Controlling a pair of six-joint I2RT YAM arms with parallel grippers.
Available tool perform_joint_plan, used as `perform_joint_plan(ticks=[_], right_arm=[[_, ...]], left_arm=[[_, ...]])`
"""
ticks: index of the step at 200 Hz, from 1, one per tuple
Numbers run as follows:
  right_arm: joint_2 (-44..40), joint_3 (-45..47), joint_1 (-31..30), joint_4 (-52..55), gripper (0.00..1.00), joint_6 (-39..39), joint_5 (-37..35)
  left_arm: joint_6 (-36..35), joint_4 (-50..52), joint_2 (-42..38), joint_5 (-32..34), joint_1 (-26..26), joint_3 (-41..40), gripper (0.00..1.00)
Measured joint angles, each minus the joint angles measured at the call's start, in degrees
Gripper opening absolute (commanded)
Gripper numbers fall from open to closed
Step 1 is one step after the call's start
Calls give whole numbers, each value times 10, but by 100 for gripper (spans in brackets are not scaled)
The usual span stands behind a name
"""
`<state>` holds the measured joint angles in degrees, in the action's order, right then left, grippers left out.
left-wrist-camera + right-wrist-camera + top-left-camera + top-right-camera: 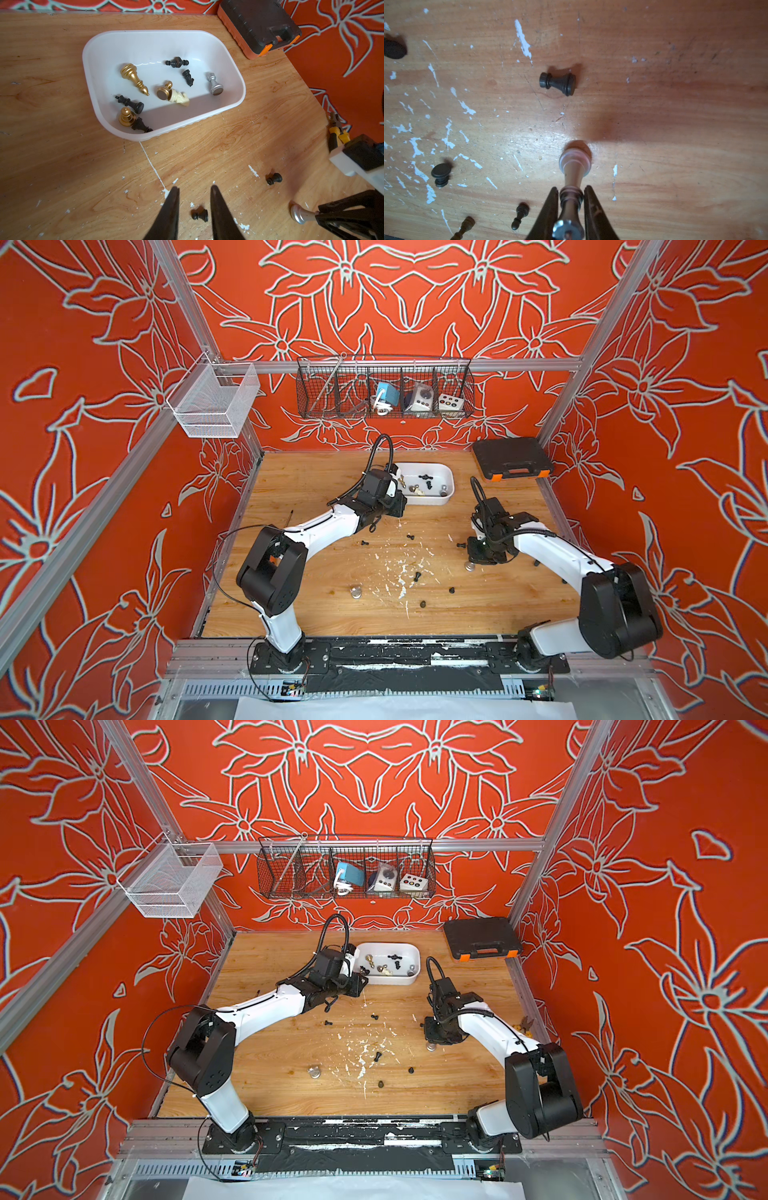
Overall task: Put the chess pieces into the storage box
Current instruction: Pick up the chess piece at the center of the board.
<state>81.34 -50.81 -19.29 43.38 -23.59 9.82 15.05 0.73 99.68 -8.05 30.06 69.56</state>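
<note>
The white storage box (pixel 445 498) (pixel 411 981) (pixel 89 62) stands at the back of the table. Lying in it are gold, cream, silver and black chess pieces (pixel 133 78). My right gripper (pixel 571 192) (pixel 478 556) is closing on the neck of a tall silver chess piece (pixel 574 162) (pixel 301 214) (pixel 470 566), which stands base-down on the table. My left gripper (pixel 194 192) (pixel 400 508) hovers open by the box's near left corner and holds nothing. A small black pawn (pixel 200 215) lies on the wood beneath it. Several black pieces (pixel 417 576) and another silver one (pixel 355 592) are scattered mid-table.
A black case with orange latches (pixel 513 458) (pixel 259 27) sits at the back right. Yellow-handled pliers (pixel 337 131) (pixel 525 1025) lie by the right wall. A dark wire basket (pixel 384 389) and a white mesh basket (pixel 214 400) hang above the table. White paint flecks mark the wood.
</note>
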Motion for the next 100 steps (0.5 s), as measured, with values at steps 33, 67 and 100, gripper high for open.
perform_joint_plan(ticks=[33,67,100], right_arm=[[-4,0,-1,1,16,-1,-8],[-5,-1,-1,2,14,-1,-8],[-7,-26,-1,5,14,-1,-8]], left_arm=[[0,0,0,0,0,0,27],[0,0,0,0,0,0,27],[0,0,0,3,0,0,27]])
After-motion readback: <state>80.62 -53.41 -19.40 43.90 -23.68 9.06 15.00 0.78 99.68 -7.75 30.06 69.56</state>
